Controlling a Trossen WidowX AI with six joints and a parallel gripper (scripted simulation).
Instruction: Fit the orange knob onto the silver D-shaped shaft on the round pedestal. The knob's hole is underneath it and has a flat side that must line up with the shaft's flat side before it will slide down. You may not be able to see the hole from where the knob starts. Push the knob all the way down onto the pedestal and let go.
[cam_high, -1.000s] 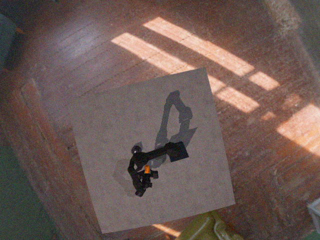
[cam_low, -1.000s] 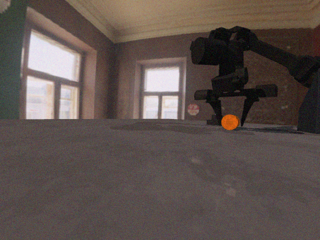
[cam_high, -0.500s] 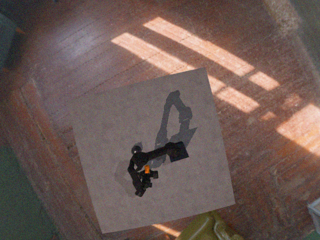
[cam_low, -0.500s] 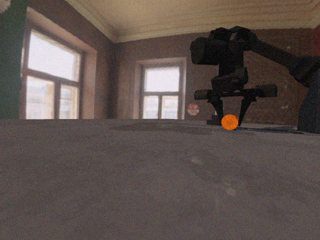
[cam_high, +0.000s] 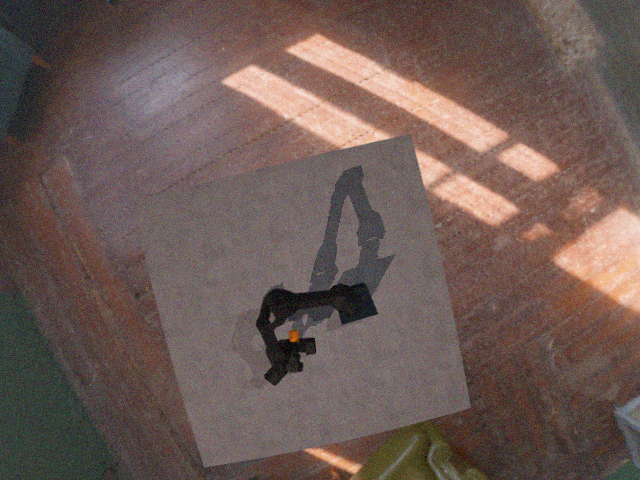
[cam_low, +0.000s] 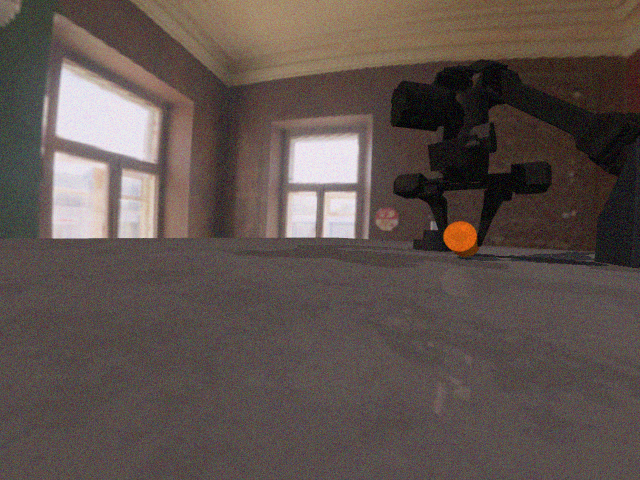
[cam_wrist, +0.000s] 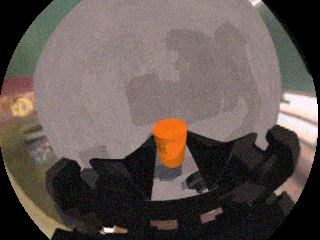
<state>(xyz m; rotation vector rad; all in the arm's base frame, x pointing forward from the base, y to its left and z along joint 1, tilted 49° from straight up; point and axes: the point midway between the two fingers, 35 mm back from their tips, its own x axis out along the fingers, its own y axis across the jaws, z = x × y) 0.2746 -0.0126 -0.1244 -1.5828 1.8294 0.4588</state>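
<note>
Exterior view: grey, mottled counter, two pale windows behind. Claw grasps the orange knob. Top view: sunlit streaks cross reddish floorboards.

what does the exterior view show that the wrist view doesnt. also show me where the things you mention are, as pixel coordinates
Only the exterior view: two tall windows and a round red-and-white sign (cam_low: 386, 219) on the wall.
Only the wrist view: the orange knob's tapering side, seen from above.
Both: the orange knob (cam_low: 460, 236) (cam_wrist: 170, 142) held in the end effector (cam_low: 461, 242) (cam_wrist: 170, 135).
</note>
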